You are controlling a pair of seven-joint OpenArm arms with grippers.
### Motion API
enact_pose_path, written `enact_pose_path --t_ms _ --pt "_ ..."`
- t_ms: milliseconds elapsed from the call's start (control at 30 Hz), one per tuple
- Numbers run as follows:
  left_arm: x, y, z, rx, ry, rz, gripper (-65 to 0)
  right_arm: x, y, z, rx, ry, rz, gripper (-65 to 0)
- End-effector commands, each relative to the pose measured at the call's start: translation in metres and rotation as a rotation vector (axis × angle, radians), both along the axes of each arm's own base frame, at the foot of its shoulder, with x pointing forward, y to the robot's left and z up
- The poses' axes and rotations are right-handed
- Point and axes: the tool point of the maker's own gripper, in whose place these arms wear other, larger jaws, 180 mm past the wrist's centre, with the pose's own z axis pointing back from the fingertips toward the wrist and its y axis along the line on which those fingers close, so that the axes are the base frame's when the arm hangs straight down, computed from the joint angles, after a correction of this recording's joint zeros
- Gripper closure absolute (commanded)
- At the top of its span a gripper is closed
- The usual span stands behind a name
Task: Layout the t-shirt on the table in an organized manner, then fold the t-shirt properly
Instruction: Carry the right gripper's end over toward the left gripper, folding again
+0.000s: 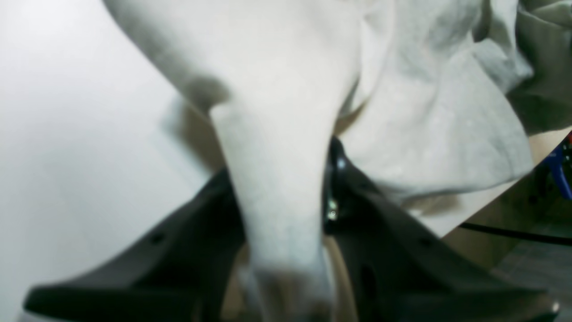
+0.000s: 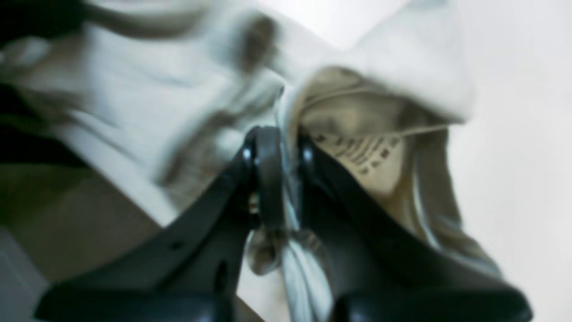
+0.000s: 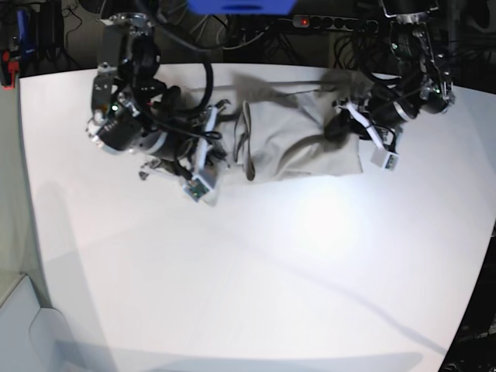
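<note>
You have the t-shirt (image 3: 298, 139) bunched near the table's (image 3: 256, 279) far edge, stretched between both arms. Your left gripper (image 1: 286, 197) pinches a thick fold of it; your right gripper (image 2: 286, 152) pinches cloth beside the printed label (image 2: 357, 154).

Dark clutter of cables (image 3: 256, 35) behind, power strip (image 3: 325, 23) with red switch, blue object (image 3: 240, 6) at top
</note>
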Motion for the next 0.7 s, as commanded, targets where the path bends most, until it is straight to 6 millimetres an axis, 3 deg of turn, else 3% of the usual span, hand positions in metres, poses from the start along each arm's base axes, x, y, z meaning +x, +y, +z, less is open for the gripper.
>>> enact_pose_path --t_ms 0,367,567,667 --pt "0.009 0.001 0.012 -0.020 -0.050 0.012 -11.6 0.005 0.018 0.016 0.058 -0.048 0.026 0.0" --pt "0.008 -0.012 0.011 -0.055 -0.046 0.020 -11.6 -0.022 0.114 0.042 0.153 -0.129 0.333 0.0" --pt "0.007 -0.012 0.010 -0.056 -0.041 0.020 -11.8 -0.026 0.135 0.028 0.180 -0.092 0.391 0.0" --pt "0.004 -0.013 0.010 -0.062 -0.039 0.023 -17.4 -0.026 0.135 0.026 0.185 -0.086 0.387 0.0"
